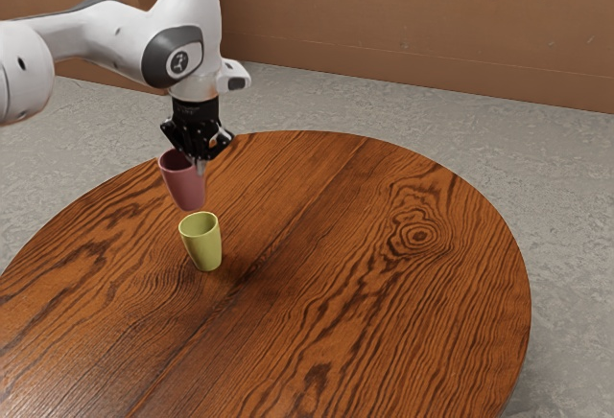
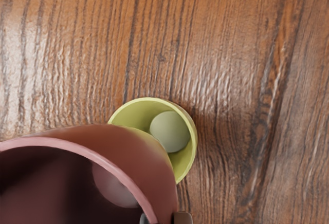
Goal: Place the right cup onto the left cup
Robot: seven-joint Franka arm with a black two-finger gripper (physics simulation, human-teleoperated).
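Plainly, the black gripper point(image 1: 200, 161) had its two fingers closed on the pink cup point(image 1: 185, 188), pinching the wall at the rim, one fingertip inside and the other outside, so that they stood apart only by the thickness of that wall. The lower border of the wrist view cut off most of the fingers and a good part of the pink cup, whose inside was dark apart from a paler piece of its bottom. The pink cup hung above the table point(image 1: 413, 313), and its wall hid part of the green cup point(image 1: 203, 245) from the wrist camera, covering a stretch of the rim and some of the hollow; the rest of the mouth and much of the round inner bottom could be seen. The green cup stood upright on the wood, its mouth facing up. In the exterior view, the pink cup's lower end came close to the green cup's rim; it perhaps leaned slightly, though the angle made that, and the height between them, hard to judge. The table's curved edge ran behind the gripper and the pink cup, while a broad stretch of wood beyond the green cup, toward the exterior view's right, gave room to move.
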